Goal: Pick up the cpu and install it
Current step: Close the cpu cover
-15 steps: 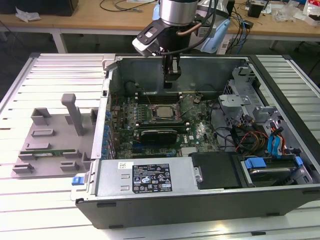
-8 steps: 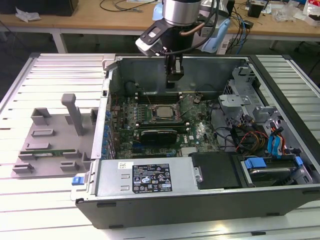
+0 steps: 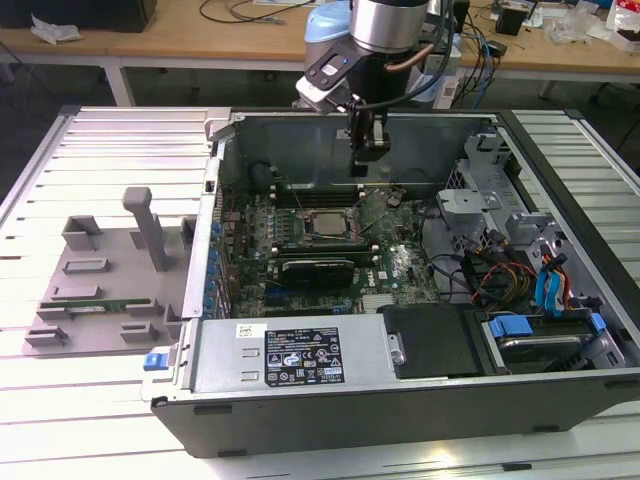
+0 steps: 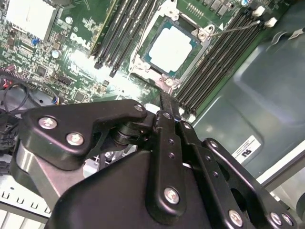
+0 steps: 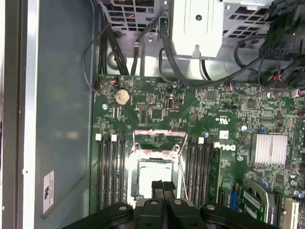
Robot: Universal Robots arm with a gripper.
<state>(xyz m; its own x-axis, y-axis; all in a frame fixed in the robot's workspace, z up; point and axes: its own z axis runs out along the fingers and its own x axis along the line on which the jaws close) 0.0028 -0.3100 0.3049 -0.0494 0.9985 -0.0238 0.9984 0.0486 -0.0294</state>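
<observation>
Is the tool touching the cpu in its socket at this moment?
Apart. In the second wrist view the cpu lies wholly uncovered in the socket, with green board showing between it and the tool.

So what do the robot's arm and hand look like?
The arm is a shiny silver tube with a pale blue cap and a cable alongside. The gripper is black, made of flat linked bars with silver screws and narrow fingers.

A silver-grey cylindrical arm (image 3: 385, 25) with a pale blue joint cap (image 3: 322, 25) carries a black hand (image 3: 365, 165) of jointed link plates fastened by silver screws (image 4: 171, 194).
</observation>
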